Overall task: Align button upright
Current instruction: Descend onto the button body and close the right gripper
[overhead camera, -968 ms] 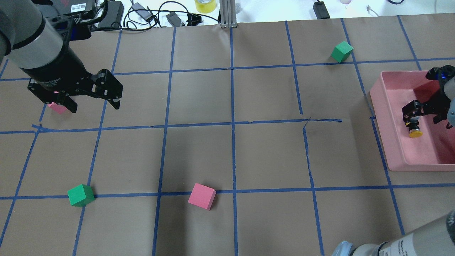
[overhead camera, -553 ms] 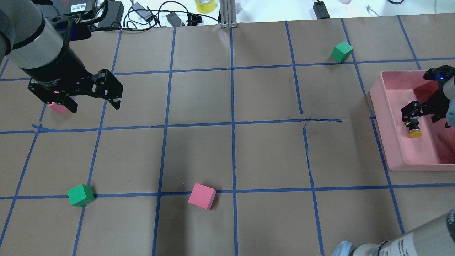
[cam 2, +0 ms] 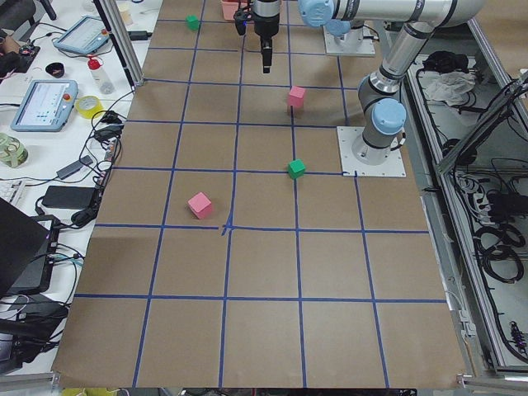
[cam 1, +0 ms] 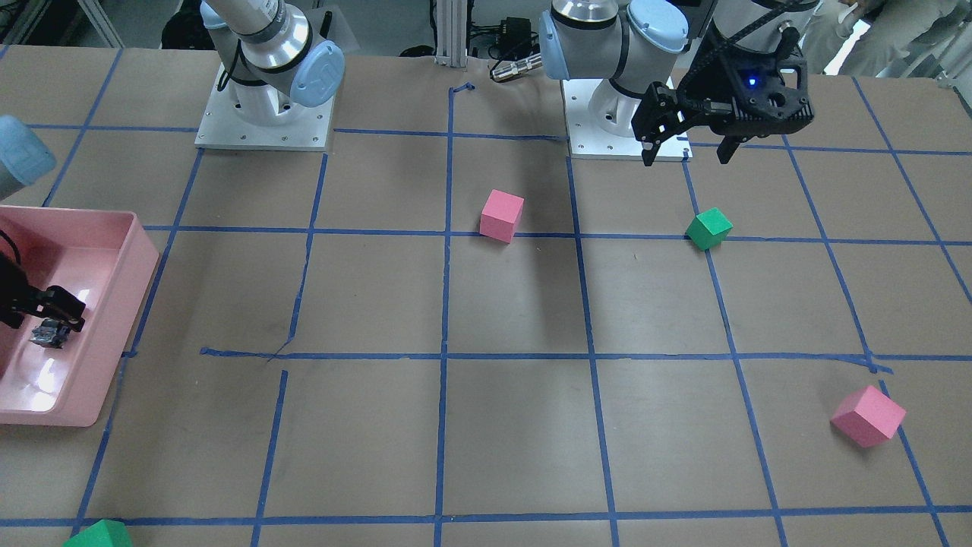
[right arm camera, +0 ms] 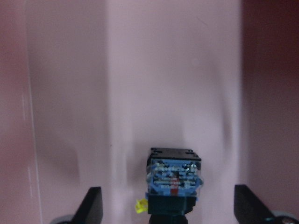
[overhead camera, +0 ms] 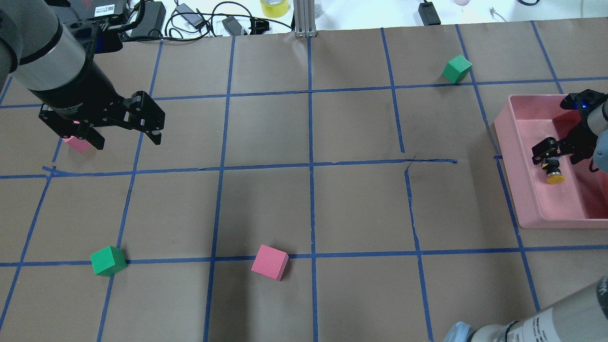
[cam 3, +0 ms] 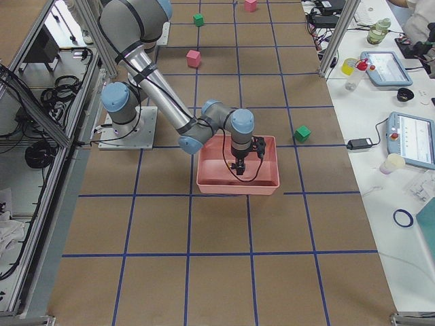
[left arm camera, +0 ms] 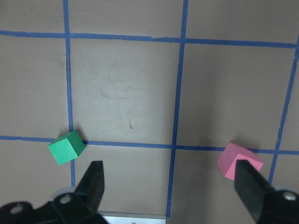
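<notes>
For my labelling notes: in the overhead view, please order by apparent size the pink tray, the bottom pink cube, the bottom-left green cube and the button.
1. pink tray, largest.
2. pink cube and green cube: about alike, not ranked.
3. button, smallest.

brown paper table [overhead camera: 266, 209] gridded with blue tape [overhead camera: 311, 142], white side bench [cam 2: 41, 153] holding tablets [cam 2: 45, 105].

The left gripper [left arm camera: 168, 164] hangs with fingers [left arm camera: 95, 184] spread wide over brown paper [left arm camera: 121, 93] gridded with blue tape [left arm camera: 179, 93]. A green cube [left arm camera: 66, 147] sits beside one finger, a pink cube [left arm camera: 233, 156] partly behind the other; the nearest desk edge is unclear.
</notes>
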Controlling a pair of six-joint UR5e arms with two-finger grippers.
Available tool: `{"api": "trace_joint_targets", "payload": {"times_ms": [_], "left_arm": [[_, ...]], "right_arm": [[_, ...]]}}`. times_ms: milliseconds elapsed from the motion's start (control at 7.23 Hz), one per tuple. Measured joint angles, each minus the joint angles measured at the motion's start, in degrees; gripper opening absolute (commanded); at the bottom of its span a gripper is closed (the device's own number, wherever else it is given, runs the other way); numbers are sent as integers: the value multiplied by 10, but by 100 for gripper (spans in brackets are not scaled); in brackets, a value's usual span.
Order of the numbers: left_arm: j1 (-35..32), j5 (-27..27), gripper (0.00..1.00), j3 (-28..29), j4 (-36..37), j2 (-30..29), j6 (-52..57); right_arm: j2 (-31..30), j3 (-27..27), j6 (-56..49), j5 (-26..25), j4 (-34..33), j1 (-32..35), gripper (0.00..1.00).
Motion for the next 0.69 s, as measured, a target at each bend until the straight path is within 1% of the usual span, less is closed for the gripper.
{"api": "trace_joint_targets", "payload": {"times_ms": [691], "left_arm": [[0, 0, 100, 1, 3, 1, 3]], "right_arm": [[16, 2, -9, 7, -21, 0, 100]]}}
